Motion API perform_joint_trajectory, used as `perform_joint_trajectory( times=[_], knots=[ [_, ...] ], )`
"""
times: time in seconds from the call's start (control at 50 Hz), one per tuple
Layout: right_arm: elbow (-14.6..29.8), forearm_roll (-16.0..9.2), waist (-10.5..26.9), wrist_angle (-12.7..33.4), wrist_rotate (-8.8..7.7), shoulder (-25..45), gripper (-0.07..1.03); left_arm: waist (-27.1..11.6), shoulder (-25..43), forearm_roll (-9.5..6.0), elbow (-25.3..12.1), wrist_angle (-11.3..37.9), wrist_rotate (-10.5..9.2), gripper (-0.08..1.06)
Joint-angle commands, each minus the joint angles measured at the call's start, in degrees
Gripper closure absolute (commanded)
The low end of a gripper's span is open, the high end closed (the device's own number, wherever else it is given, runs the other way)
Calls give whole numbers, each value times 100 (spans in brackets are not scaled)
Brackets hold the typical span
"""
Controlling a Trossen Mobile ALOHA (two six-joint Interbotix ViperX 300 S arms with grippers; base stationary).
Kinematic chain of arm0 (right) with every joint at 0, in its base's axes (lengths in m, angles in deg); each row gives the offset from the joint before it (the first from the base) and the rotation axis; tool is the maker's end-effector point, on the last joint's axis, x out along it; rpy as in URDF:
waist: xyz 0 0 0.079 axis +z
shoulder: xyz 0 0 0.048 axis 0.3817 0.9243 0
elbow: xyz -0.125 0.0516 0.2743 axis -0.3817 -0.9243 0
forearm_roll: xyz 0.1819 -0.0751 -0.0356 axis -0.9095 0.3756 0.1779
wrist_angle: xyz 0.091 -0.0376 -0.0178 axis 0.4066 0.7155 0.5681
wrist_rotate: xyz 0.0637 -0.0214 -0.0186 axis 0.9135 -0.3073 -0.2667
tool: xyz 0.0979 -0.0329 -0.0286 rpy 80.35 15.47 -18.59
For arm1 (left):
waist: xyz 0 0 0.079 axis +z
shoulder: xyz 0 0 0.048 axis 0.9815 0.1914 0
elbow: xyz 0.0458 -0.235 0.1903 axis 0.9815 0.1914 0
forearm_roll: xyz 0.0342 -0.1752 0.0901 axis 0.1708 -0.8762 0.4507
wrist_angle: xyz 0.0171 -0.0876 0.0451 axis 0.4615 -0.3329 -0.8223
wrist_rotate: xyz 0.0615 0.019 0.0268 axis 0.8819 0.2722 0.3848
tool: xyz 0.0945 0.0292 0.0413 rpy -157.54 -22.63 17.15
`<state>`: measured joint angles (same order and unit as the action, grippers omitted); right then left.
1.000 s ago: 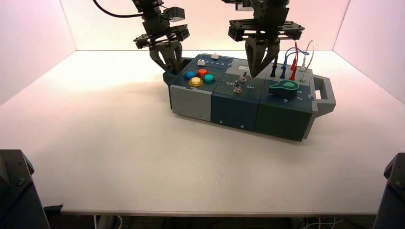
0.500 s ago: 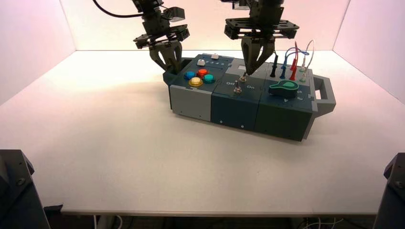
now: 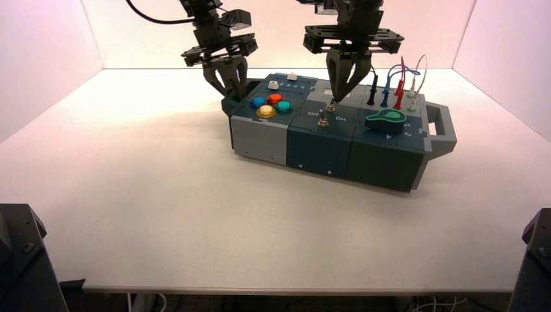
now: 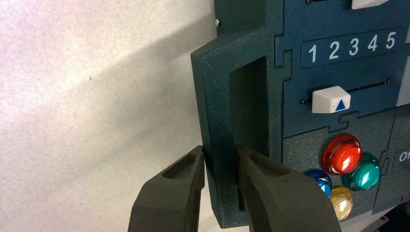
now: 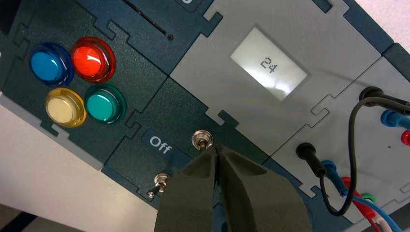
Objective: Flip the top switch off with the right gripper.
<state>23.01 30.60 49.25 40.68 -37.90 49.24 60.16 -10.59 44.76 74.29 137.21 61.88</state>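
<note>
- The worktop [image 3: 195, 227] is carrying everything, its far edge lying much nearer the box than its near edge.
- The box [image 3: 260, 142] is sitting right of the worktop's middle, slightly askew; a sideways shove could be twisting it if the grip on it is slipping.
- The left gripper [image 4: 220, 148] is clamping the handle [image 4: 217, 121] at the box's left end, apparently as a brace; pulling there could be dragging the box off line.
- The right gripper [image 5: 217, 148] is standing closed, holding nothing, its tips just beside the top switch. If they are coming down too high, they will be skimming over the lever; too low, they will be jamming on its collar.
- The lower switch [image 5: 162, 181] is standing between the top switch and the box's front edge; a push drifting that way could be catching it instead.
- The top switch [image 5: 202, 138] is sitting mid-box, behind its twin; the tips are partly masking its lever, making misjudged contact likelier.
- The "Off" lettering [image 5: 160, 145] is lying leftward, so a rightward push would be working against the task.
</note>
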Motion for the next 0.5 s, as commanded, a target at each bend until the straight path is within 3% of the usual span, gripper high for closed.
perform_joint_trajectory(
  times=[0.02, 0.5],
  knots=[
    [211, -123, 141, -9, -18, -70, 98, 26, -141, -26, -176, 18, 44, 100],
    [352, -237, 308, 79, -18, 9, 98, 26, -123, -79, -158, 26, 44, 101]
  ],
)
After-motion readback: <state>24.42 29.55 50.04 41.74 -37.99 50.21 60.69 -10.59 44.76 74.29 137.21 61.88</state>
